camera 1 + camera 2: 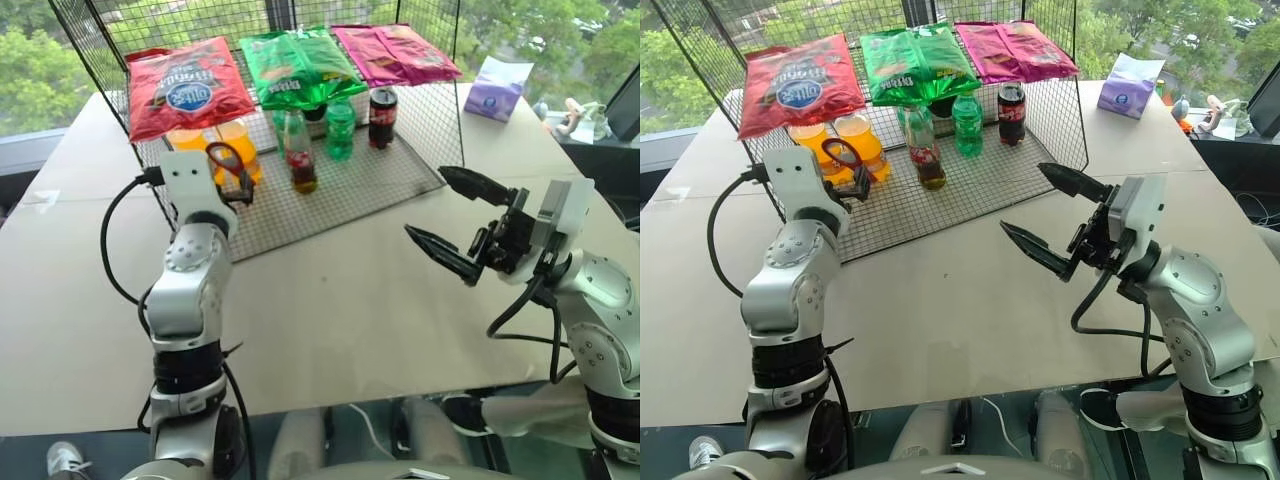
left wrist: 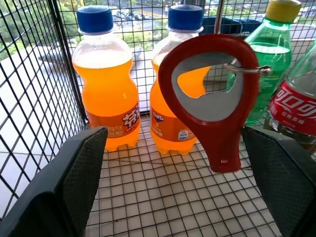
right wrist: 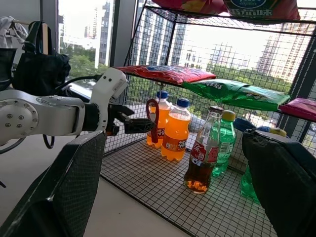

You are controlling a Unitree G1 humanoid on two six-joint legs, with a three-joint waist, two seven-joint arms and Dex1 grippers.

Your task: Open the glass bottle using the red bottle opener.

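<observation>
From the head cameras, a wire mesh rack [image 1: 330,195] sits on the pale table [image 1: 330,300], with red, green and magenta snack bags [image 1: 300,65] lying on its upper shelf. On the lower mesh stand two orange soda bottles [image 1: 238,145], the glass bottle [image 1: 298,152] with dark liquid in its lower part, a green plastic bottle [image 1: 340,128] and a dark cola bottle [image 1: 382,116]. The left gripper [image 1: 240,185] reaches in at the rack's front edge, just below the red bottle opener [image 1: 226,158], which hangs in front of the orange bottles, a little to the left of the glass bottle. The right gripper [image 1: 455,215] hovers over bare table right of the rack, its black fingers spread wide and empty. In the left wrist view, the opener's [image 2: 217,98] oval loop hangs from a thin metal hook [image 2: 247,69], its short handle pointing down between the two spread fingers [image 2: 74,173], which do not touch it; the glass bottle's red label [image 2: 296,106] shows just beside. In the right wrist view, the glass bottle [image 3: 202,155] stands upright on the mesh between orange and green bottles, and the left gripper [image 3: 133,123] sits at the opener [image 3: 154,121]
</observation>
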